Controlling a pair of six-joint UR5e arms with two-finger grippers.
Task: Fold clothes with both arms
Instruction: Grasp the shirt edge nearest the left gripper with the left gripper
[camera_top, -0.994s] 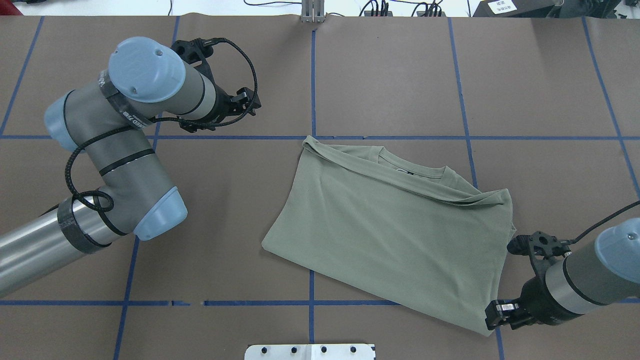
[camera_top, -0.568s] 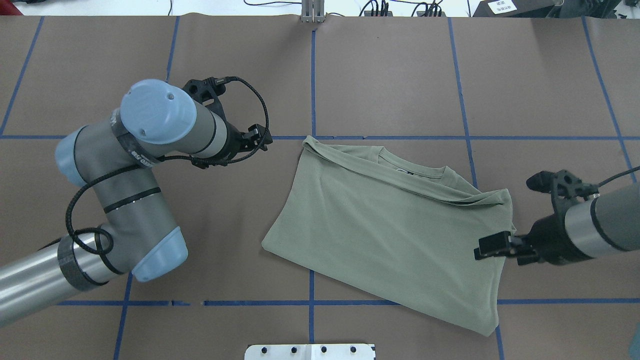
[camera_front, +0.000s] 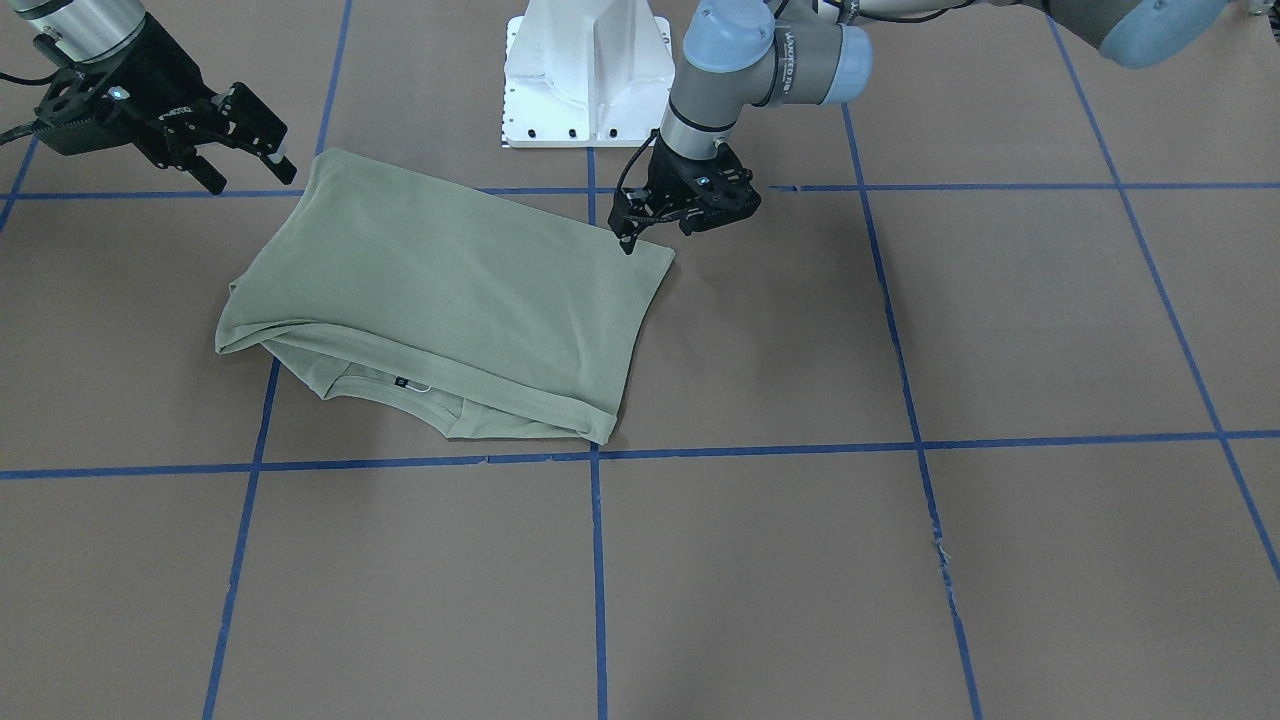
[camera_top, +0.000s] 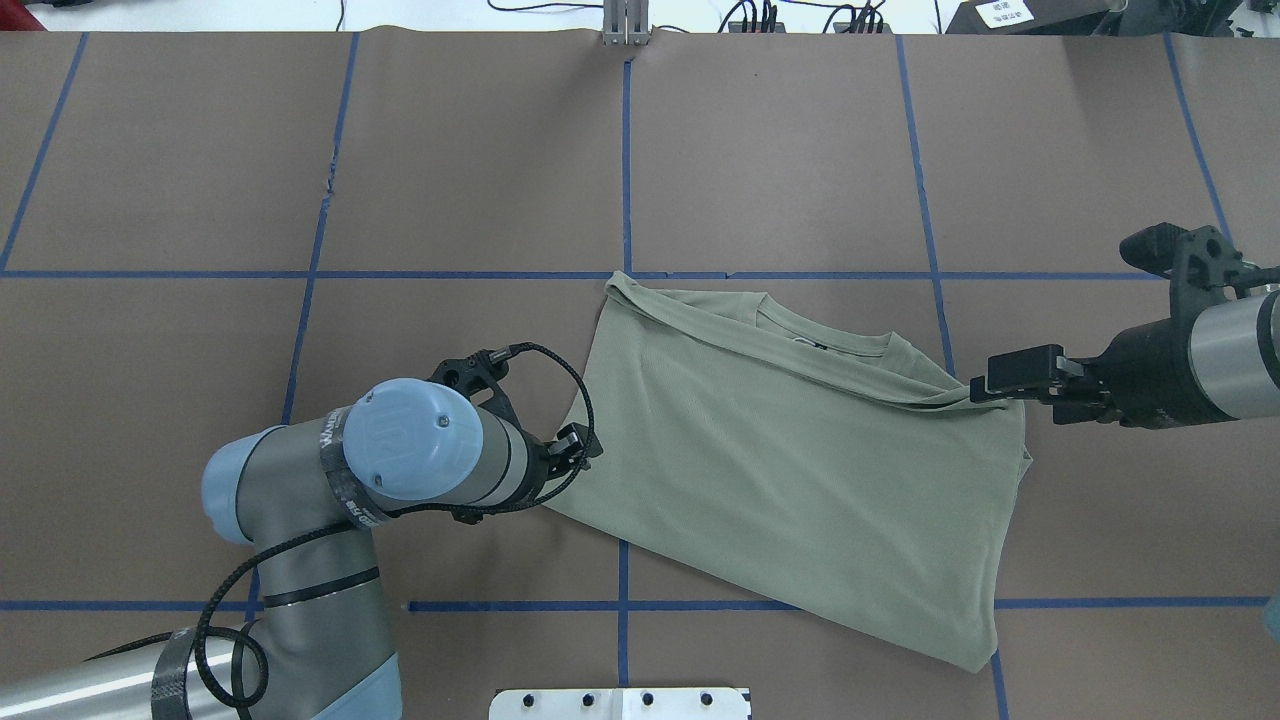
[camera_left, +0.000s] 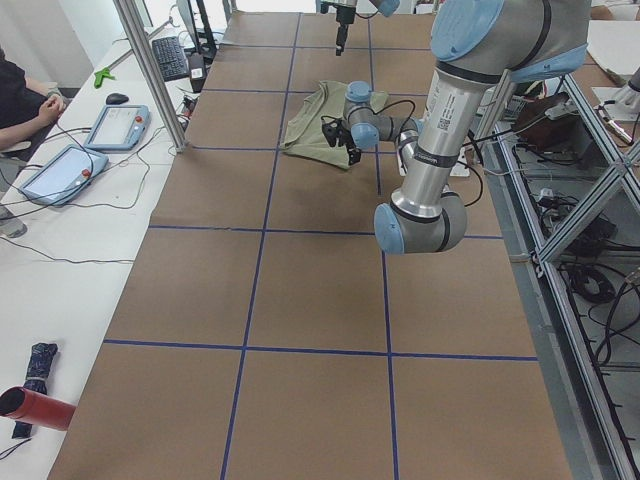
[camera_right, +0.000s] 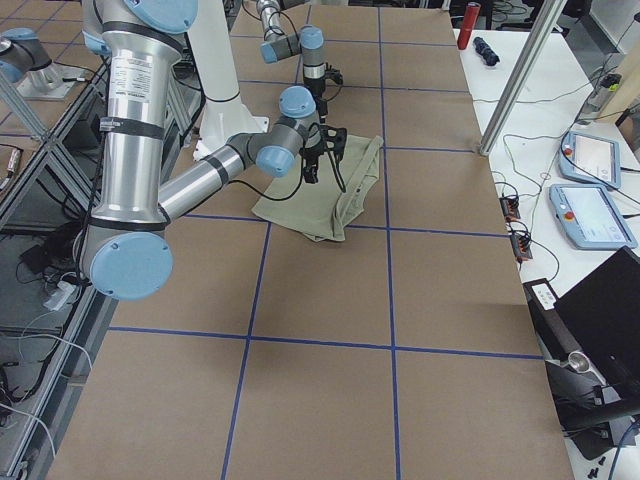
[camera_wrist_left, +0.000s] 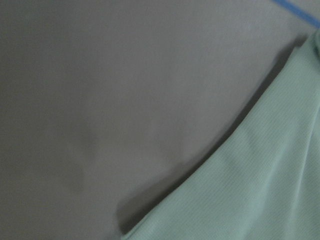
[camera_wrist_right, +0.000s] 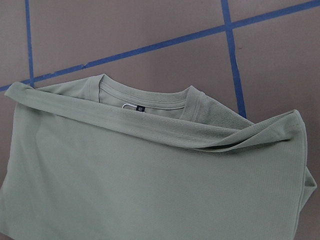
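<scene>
The green shirt (camera_top: 800, 470) lies folded in a rough rectangle on the brown table, collar (camera_wrist_right: 145, 97) and black neck label (camera_wrist_right: 140, 108) at its far edge under a folded-over band. It also shows in the front view (camera_front: 450, 290). My left gripper (camera_top: 583, 447) hangs low at the shirt's near-left corner and looks open; its wrist view shows only the cloth edge (camera_wrist_left: 265, 190) and the table. My right gripper (camera_top: 1000, 385) is open and empty beside the shirt's far-right corner, fingers apart in the front view (camera_front: 250, 175).
The white base pedestal (camera_front: 590, 70) stands at the table's near edge, in front of the shirt. Blue tape lines (camera_top: 625, 150) cross the brown table cover. A metal post (camera_left: 150, 75) and tablets (camera_left: 115, 125) stand along the operators' side.
My left arm swung from the far left down to the shirt's near-left corner. My right gripper moved from the shirt's near-right corner along its right edge to the far-right corner.
</scene>
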